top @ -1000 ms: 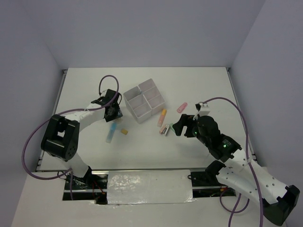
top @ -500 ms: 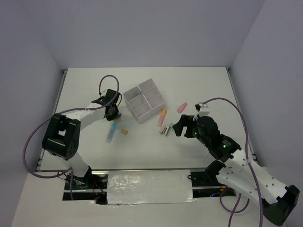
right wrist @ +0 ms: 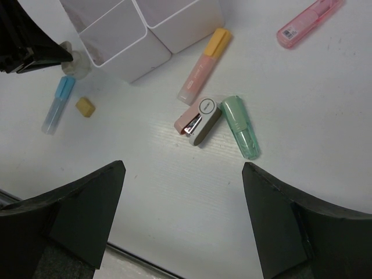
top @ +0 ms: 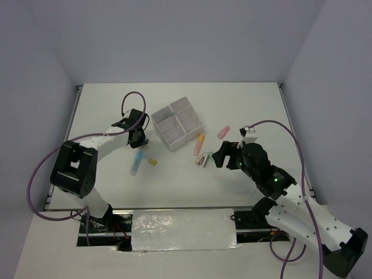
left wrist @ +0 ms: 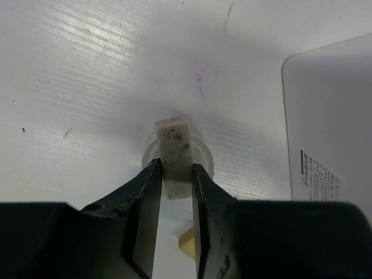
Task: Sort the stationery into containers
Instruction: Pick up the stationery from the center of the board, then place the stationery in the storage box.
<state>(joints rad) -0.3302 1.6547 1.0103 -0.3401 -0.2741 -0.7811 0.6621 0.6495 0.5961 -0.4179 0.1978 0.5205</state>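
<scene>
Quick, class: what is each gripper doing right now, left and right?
Left gripper: closed on a white speckled block.
Right gripper: open, holding nothing.

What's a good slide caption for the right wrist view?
Open right gripper hovering over a small pink-and-grey stapler-like piece and a mint-green highlighter near the white plastic organiser.

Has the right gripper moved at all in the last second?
No. The right gripper sits open at the same spot, equally far right of the organiser, in all three top views.
</scene>
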